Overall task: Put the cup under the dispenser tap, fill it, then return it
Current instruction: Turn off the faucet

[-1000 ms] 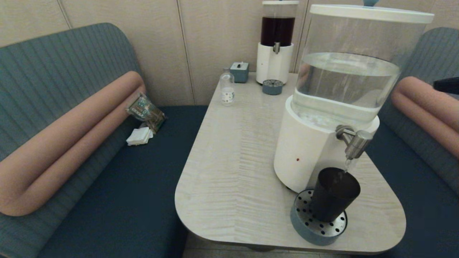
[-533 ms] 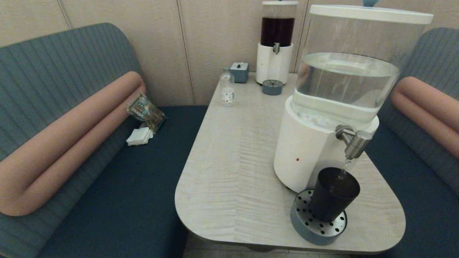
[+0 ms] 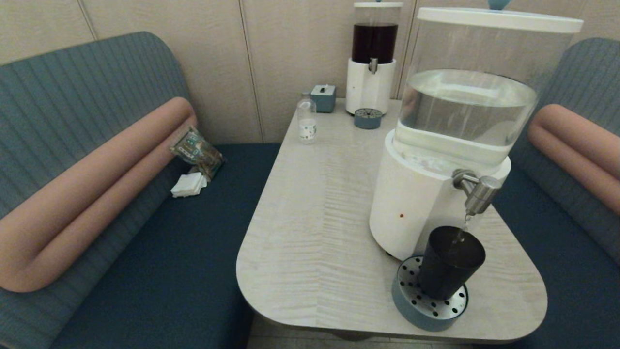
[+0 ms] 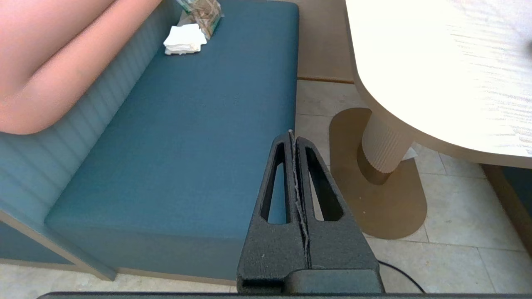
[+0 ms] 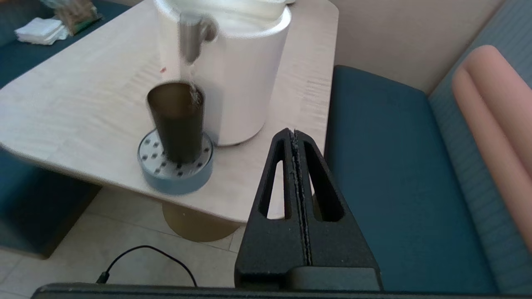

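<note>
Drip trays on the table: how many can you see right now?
2. One round perforated drip tray sits under the cup at the near corner; a smaller one sits before the dark-liquid dispenser at the far end.

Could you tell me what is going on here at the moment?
Nothing is being held right now. The cup stands on the round drip tray under the dispenser tap, and a thin stream of water runs from the tap into it. The right gripper is shut and empty, off the table's edge over the bench seat. The left gripper is shut too, parked low beside the table over the other bench. Filling is under way; the cup is not yet returned.
</note>
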Robot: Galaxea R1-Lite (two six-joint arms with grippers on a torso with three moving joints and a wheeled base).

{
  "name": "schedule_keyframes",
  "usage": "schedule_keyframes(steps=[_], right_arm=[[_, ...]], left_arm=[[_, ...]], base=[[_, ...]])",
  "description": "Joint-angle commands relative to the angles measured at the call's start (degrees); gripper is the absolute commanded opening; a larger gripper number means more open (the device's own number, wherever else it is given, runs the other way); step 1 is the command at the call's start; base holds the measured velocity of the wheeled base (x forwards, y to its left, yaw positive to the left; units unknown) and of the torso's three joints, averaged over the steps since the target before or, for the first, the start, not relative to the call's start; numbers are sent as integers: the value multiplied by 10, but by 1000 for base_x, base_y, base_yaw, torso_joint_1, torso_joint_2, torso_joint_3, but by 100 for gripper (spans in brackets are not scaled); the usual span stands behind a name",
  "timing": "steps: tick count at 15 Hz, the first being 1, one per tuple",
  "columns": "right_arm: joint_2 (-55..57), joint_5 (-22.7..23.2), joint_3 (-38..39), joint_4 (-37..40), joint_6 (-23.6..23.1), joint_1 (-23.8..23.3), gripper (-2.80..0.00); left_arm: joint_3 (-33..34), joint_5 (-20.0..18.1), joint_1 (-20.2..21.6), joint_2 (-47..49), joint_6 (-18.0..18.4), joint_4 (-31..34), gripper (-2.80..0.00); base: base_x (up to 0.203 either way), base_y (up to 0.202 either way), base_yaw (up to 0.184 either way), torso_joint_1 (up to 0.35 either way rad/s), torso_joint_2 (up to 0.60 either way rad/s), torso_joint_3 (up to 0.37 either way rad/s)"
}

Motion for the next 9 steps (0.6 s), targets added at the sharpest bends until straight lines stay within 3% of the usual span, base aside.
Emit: schedule_keyframes(steps=[1,6,9], right_arm=[[-61,0,44,-1,-4,4,-280],[-181,-4,134,-31,-1,21,-280],[-191,-16,243,-102,38,23,-280]], left_arm=[[0,0,0,1,0,0,-280],[0,0,0,1,-1,0,-280],[0,0,0,1,-1,-2,-280]], base=[[0,0,0,0,0,0],[0,0,0,0,0,0],[0,0,0,0,0,0]])
